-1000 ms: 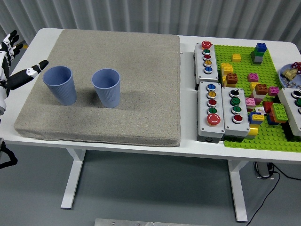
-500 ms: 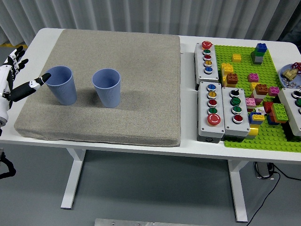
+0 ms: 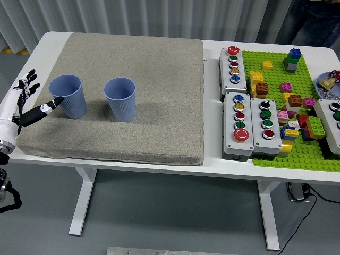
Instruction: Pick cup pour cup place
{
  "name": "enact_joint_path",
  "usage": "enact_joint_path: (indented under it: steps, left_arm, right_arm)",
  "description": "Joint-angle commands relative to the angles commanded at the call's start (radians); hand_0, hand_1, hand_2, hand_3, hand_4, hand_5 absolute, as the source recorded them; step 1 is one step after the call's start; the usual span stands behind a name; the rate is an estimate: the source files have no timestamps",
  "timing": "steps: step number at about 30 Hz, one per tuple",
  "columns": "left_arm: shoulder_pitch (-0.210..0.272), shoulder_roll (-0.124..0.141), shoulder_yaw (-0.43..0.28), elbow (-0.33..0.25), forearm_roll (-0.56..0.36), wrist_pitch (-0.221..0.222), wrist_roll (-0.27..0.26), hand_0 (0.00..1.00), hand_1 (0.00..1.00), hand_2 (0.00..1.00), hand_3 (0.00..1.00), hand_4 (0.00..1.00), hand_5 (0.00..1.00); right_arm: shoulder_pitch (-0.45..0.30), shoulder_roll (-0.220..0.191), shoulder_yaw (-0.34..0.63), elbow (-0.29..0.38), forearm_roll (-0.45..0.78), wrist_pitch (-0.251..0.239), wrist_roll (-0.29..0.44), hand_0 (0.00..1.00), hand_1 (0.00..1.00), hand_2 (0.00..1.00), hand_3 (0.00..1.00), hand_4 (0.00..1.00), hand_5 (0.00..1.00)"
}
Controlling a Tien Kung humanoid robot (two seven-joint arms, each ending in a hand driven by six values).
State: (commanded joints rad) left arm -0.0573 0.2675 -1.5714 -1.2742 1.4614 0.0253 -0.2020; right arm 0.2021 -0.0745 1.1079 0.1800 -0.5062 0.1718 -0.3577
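Two blue ribbed cups stand upright on the grey mat (image 3: 138, 58). The left cup (image 3: 68, 95) is near the mat's left edge and the right cup (image 3: 120, 99) stands a short way to its right. My left hand (image 3: 29, 103) is at the table's left edge with its fingers spread, holding nothing. Its thumb tip points at the upper side of the left cup and nearly touches it. The right arm is out of view.
Grey button boxes (image 3: 249, 125) with coloured buttons lie right of the mat. A green baseplate (image 3: 297, 154) with several loose bricks fills the right end of the white table (image 3: 212, 170). A person's dark clothing shows at the top right corner.
My left hand has dropped lower at the table's left edge, thumb still aimed at the left cup. The cups have not moved.
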Motion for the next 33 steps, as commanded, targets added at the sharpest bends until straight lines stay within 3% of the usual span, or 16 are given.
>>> enact_joint_path:
  steps: [14,33]
  left_arm:
    - [-0.057,-0.04,0.032,0.135,-0.033,-0.03,-0.022,0.892,0.89,0.998,0.998,0.973,0.444]
    - [-0.089,-0.065,0.052,0.18,-0.019,-0.049,-0.037,0.894,0.89,0.998,0.998,0.97,0.434]
  right_arm:
    - [0.004,0.001,-0.022,0.0,0.036,-0.001,0.007,0.768,0.717,0.752,0.623,0.202,0.322]
    - [0.007,0.003,-0.026,0.0,0.043,-0.001,0.008,0.768,0.717,0.752,0.623,0.201,0.323]
